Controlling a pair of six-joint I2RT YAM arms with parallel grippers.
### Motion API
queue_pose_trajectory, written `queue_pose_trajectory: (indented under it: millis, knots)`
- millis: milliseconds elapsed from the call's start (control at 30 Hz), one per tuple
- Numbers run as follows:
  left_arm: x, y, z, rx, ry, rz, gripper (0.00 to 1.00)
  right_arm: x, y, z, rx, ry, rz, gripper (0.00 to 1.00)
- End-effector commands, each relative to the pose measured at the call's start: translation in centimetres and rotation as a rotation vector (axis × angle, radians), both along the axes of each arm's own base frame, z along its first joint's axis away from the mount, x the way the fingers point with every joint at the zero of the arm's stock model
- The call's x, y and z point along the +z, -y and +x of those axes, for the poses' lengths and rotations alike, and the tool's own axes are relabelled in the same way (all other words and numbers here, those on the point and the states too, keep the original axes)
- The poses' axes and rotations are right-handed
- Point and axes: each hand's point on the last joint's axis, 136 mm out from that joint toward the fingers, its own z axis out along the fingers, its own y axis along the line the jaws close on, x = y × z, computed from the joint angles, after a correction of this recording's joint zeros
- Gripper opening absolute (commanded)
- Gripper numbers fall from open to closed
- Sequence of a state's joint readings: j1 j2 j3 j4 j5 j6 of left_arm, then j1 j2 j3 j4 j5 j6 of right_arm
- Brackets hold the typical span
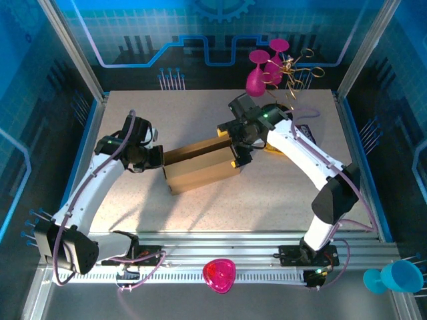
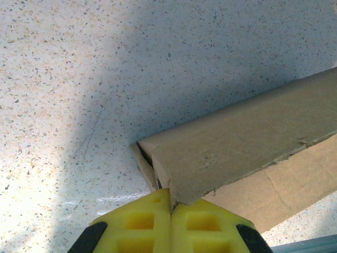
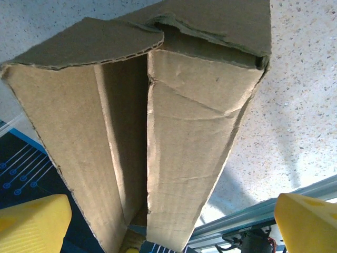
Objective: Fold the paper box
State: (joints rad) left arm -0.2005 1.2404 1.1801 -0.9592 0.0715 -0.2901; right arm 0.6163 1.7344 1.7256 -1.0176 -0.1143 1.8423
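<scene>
Left arm (image 1: 93,180) bent, reaching inward. Left gripper (image 2: 171,224) pinched tight, pads (image 2: 139,232) touching. Right arm (image 1: 307,157) bent, reaching inward. Right gripper (image 3: 168,221) spread wide, fingers (image 3: 31,224) far apart.

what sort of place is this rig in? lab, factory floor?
Probably a lab or demo robot cell: a white left arm and right arm, mounted on a slotted aluminium rail, at a brown cardboard box on a speckled tabletop, fenced by blue circuit-print wall panels, with pink plastic goblets as props.

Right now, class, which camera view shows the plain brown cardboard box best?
The top external view: almost the whole brown cardboard box shows in outline. Left wrist catches one corner; right wrist looks into its open end.
</scene>
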Motion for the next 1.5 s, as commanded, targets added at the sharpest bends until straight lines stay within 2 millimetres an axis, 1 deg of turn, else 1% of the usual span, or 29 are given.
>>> queue_pose_trajectory:
  millis: [0, 133, 300, 400, 433, 500, 600, 667, 733, 800, 900, 1000, 1100, 1233, 1300, 1467]
  knots:
    - [0.3, 0.2, -0.1, 0.003, 0.016, -0.005, 0.00, -0.6, 0.1, -0.7, -0.028, -0.071, -0.026, 1.00]
    - [0.4, 0.3, 0.0, 0.000, 0.024, -0.006, 0.00, -1.3, 0.1, 0.4, -0.043, -0.038, -0.038, 1.00]
    - [0.5, 0.4, -0.1, -0.008, 0.029, -0.002, 0.00, -1.5, 0.0, 0.6, -0.031, -0.035, -0.044, 1.00]
    - [0.5, 0.4, -0.2, -0.014, 0.032, 0.004, 0.00, -1.9, 0.1, 0.8, -0.037, -0.027, -0.046, 1.00]
    - [0.6, 0.4, -0.1, -0.014, 0.034, 0.003, 0.00, -1.9, 0.1, 1.1, -0.037, -0.011, -0.042, 1.00]
    - [0.5, 0.4, -0.2, -0.017, 0.031, 0.008, 0.00, -1.0, -0.1, 2.0, -0.025, 0.058, -0.025, 1.00]
    - [0.4, 0.4, -0.2, -0.017, 0.026, 0.012, 0.00, 1.7, 0.4, 3.2, -0.022, 0.198, -0.019, 1.00]
    - [0.3, 0.4, -0.1, -0.016, 0.025, 0.014, 0.00, 2.9, 1.1, 3.2, -0.033, 0.246, -0.029, 1.00]
    - [0.3, 0.4, -0.1, -0.015, 0.027, 0.013, 0.00, 3.2, 1.5, 2.8, -0.034, 0.256, -0.031, 1.00]
    - [0.2, 0.4, 0.0, -0.014, 0.024, 0.013, 0.00, 2.8, 1.6, 2.5, -0.018, 0.253, -0.038, 1.00]
    - [0.3, 0.4, 0.1, -0.016, 0.024, 0.014, 0.00, 1.4, 1.6, 1.6, -0.015, 0.178, -0.049, 1.00]
    - [0.4, 0.4, 0.2, -0.016, 0.029, 0.015, 0.00, 0.0, 1.2, 1.4, -0.015, 0.124, -0.041, 1.00]
    - [0.5, 0.4, 0.2, -0.017, 0.030, 0.014, 0.00, -0.7, 0.6, 2.3, -0.022, 0.121, -0.026, 1.00]
    - [0.4, 0.5, 0.1, -0.020, 0.031, 0.012, 0.00, -1.0, 0.1, 3.4, -0.012, 0.133, -0.025, 1.00]
    - [0.4, 0.5, 0.0, -0.023, 0.032, 0.011, 0.00, -1.3, -0.1, 3.5, -0.002, 0.128, -0.029, 1.00]
    - [0.8, 0.6, 0.0, -0.030, 0.049, 0.006, 0.00, -3.1, 0.1, 2.8, 0.002, 0.087, -0.041, 1.00]
